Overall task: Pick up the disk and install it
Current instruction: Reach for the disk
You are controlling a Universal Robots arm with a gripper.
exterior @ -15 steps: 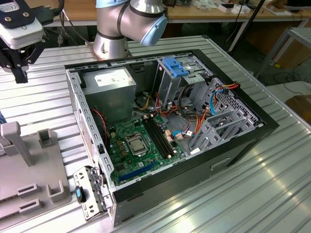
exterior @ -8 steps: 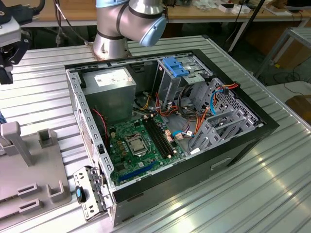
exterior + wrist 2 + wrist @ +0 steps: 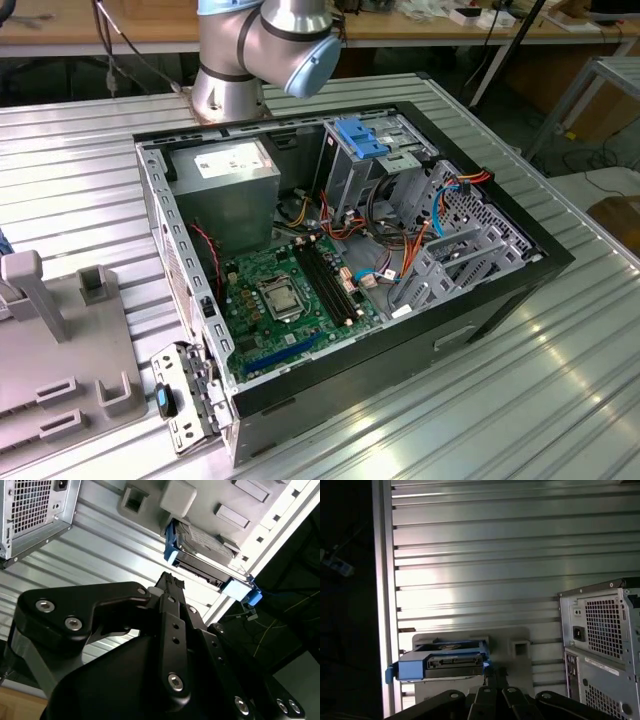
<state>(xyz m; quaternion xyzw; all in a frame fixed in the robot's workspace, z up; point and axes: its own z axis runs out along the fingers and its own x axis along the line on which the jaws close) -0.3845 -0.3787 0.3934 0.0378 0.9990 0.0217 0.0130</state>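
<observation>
The disk (image 3: pixel 202 542) is a grey metal drive in a bright blue carrier frame, resting on a grey fixture plate (image 3: pixel 210 500) near the table's edge. It also appears in the first wrist view as the disk (image 3: pixel 452 660), seen end-on with its connector side facing the camera. My gripper (image 3: pixel 170 580) is black, hovers short of the disk without touching it, and is shut with nothing between its fingers. In the first wrist view the gripper (image 3: pixel 494 671) lies just beside the carrier's end.
An open computer case (image 3: pixel 520 290) lies on the ribbed aluminium table (image 3: pixel 520 400), with motherboard (image 3: pixel 290 290), silver power supply (image 3: pixel 225 165) and blue-tabbed drive cage (image 3: pixel 365 135) inside. The case's rear (image 3: pixel 600 630) stands near the fixture plate (image 3: pixel 60 370). The table edge (image 3: pixel 384 605) drops off beside the disk.
</observation>
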